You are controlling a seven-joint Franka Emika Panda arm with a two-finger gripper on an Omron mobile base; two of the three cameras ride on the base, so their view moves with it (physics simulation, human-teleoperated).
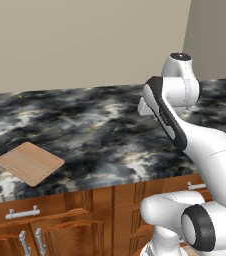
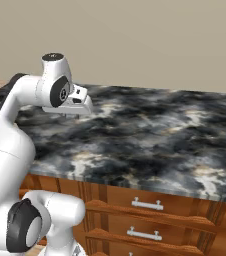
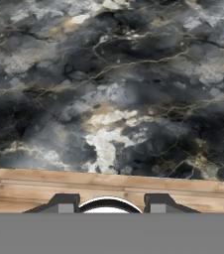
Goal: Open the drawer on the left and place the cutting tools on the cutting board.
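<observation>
The cutting board [image 1: 30,162], a thin light-tan rectangle, lies flat on the dark marble counter [image 1: 100,130] near its front left edge. Below it the wide reddish-brown drawer [image 1: 45,209] is closed, its silver bar handle [image 1: 22,213] horizontal on the front. The cutting tools are hidden. My gripper [image 3: 111,203] hangs above the counter's front part, well right of the board. Its two dark fingertips [image 3: 64,203] stand apart with nothing between them, pointing down at bare marble. My hand [image 2: 79,102] hovers over the counter's left part in the right base view.
Narrower stacked drawers [image 2: 145,210] with silver bar handles sit under the counter's right part. Cabinet doors with vertical handles [image 1: 32,242] are below the wide drawer. A beige wall [image 1: 85,40] backs the counter. The wooden floor past the counter's front edge [image 3: 109,188] shows behind my fingertips.
</observation>
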